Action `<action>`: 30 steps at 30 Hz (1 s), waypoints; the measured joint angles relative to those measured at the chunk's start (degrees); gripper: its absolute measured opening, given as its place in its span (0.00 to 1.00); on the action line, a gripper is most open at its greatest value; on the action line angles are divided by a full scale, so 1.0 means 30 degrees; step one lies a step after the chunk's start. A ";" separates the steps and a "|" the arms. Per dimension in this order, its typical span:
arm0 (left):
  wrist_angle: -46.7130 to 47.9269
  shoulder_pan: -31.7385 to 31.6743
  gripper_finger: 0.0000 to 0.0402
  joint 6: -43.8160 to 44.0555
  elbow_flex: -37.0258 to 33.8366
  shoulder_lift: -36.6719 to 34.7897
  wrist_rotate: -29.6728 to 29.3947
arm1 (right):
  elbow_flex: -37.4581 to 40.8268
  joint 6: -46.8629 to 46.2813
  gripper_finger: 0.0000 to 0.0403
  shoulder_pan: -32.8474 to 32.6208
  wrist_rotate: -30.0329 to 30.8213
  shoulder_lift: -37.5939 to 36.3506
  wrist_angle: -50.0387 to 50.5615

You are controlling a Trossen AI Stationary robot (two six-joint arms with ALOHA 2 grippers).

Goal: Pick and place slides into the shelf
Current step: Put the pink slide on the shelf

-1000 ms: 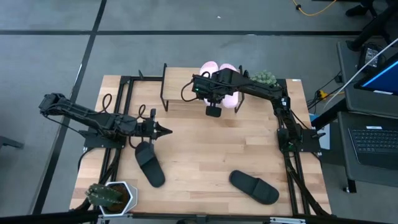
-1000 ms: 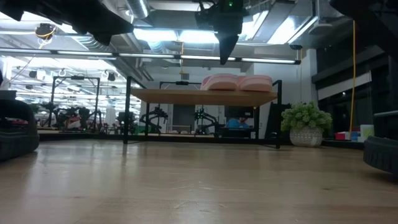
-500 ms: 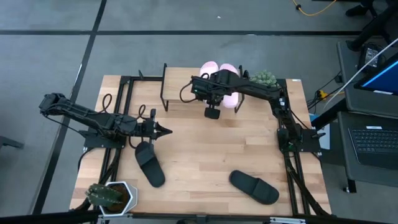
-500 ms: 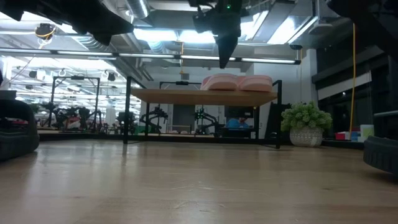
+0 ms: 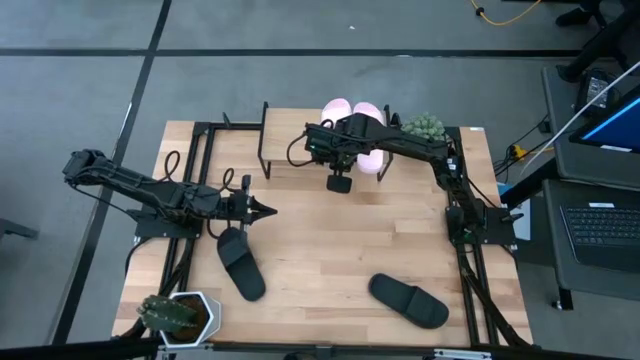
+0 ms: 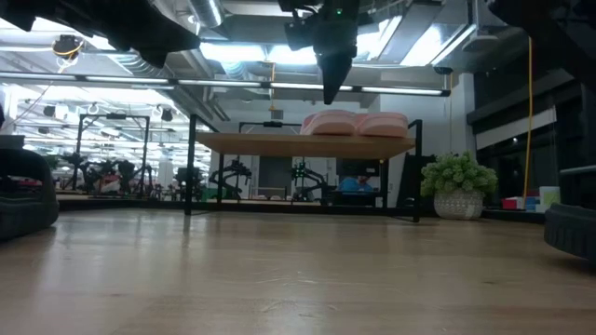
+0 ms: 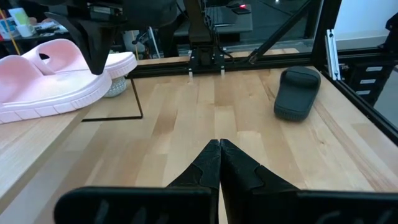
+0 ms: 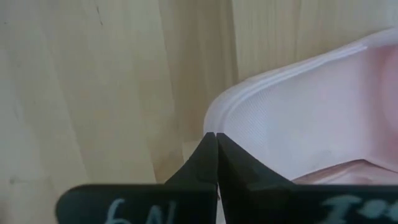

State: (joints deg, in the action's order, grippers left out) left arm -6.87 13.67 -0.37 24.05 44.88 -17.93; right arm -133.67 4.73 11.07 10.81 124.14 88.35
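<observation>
My right jaws (image 5: 340, 184) hang above the front edge of the shelf (image 5: 300, 140), pinched fully together with nothing between them; in my right wrist view the two dark fingers (image 8: 208, 158) meet tip to tip over the light wood, right at the rounded rim of a pale pink slide (image 8: 311, 118). Both pink slides (image 5: 352, 112) lie side by side on the shelf's top board, toward its right end, partly under my right arm; from the low view they rest flat on the board (image 6: 358, 124). My left jaws (image 5: 262, 210) are held out over the counter (image 5: 330, 250) on its left side, also closed to a point and empty, as the left wrist view shows (image 7: 219, 163). One black slide (image 5: 241, 263) lies on the counter just in front of my left jaws, near the potted plant (image 5: 178, 312) at the front left corner. The other black slide (image 5: 409, 300) lies well apart from it, toward the front right of the counter. A second small plant (image 5: 424, 126) sits beside the shelf's right end.
</observation>
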 joint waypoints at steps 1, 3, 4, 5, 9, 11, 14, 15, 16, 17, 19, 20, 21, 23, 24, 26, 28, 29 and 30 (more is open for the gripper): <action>0.0000 0.0000 0.00 0.0012 0.0000 0.0001 0.0006 | 0.0000 -0.0004 0.00 0.0000 0.0004 0.0000 -0.0005; 0.0000 0.0000 0.00 0.0017 0.0000 0.0002 0.0000 | 0.0000 -0.0022 0.00 0.0000 0.0007 0.0000 -0.0027; 0.0000 0.0000 0.00 0.0017 0.0000 -0.0005 0.0007 | 0.0000 -0.0025 0.00 0.0000 0.0013 0.0000 -0.0080; 0.0000 0.0000 0.00 0.0022 0.0000 -0.0004 0.0002 | 0.0000 -0.0031 0.00 0.0000 0.0013 0.0000 -0.0144; 0.0000 0.0000 0.00 0.0031 0.0000 0.0002 0.0000 | 0.0000 -0.0066 0.00 0.0000 0.0020 0.0000 -0.0144; 0.0000 0.0000 0.00 0.0038 0.0000 0.0001 0.0006 | 0.0000 -0.0066 0.00 0.0000 0.0020 0.0000 -0.0163; 0.0000 0.0000 0.00 0.0070 0.0000 -0.0005 0.0007 | 0.0000 -0.0075 0.00 0.0000 0.0027 0.0000 -0.0202; 0.0000 0.0000 0.00 0.0082 0.0000 0.0002 0.0007 | 0.0000 -0.0144 0.00 0.0000 0.0027 0.0000 -0.0202; 0.0000 0.0000 0.00 0.0082 0.0000 -0.0005 0.0007 | 0.0000 -0.0253 0.00 0.0000 0.0034 0.0000 -0.0209; 0.0000 0.0000 0.00 0.0082 0.0000 0.0002 0.0000 | 0.0000 -0.0372 0.00 0.0000 0.0035 0.0000 -0.0223; 0.0000 0.0000 0.00 0.0082 0.0000 -0.0005 0.0003 | 0.0000 -0.0418 0.00 0.0000 0.0059 0.0000 -0.0262; 0.0000 0.0000 0.00 0.0082 0.0000 -0.0001 0.0005 | 0.0000 -0.0415 0.00 0.0000 0.0076 0.0000 -0.0289; 0.0000 0.0000 0.00 0.0082 0.0000 -0.0004 0.0001 | 0.0000 -0.0415 0.00 0.0000 0.0086 0.0000 -0.0325; 0.0007 0.0000 0.00 0.0082 0.0000 -0.0005 0.0000 | 0.0000 -0.0446 0.00 0.0000 0.0086 0.0000 -0.0370; 0.0000 0.0000 0.00 0.0082 0.0000 -0.0004 0.0000 | 0.0000 -0.0452 0.00 0.0000 0.0084 0.0000 -0.0362; 0.0000 0.0000 0.00 0.0082 0.0000 -0.0005 0.0000 | 0.0000 -0.0445 0.00 0.0022 0.0082 0.0001 -0.0374; 0.0000 0.0000 0.00 0.0082 0.0000 -0.0001 0.0005 | -0.0044 -0.0452 0.00 0.0022 0.0079 0.0166 -0.0484; 0.0007 0.0000 0.00 0.0082 0.0000 -0.0005 0.0002 | -0.0037 -0.0445 0.00 0.0022 0.0078 0.0246 -0.0458; 0.0006 0.0003 0.00 0.0082 0.0000 -0.0003 0.0007 | -0.0029 -0.0435 0.00 0.0022 0.0078 0.0400 -0.0381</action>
State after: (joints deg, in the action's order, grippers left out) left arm -6.85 13.68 -0.12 24.05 44.87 -17.91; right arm -133.75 3.43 11.14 11.05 125.34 87.21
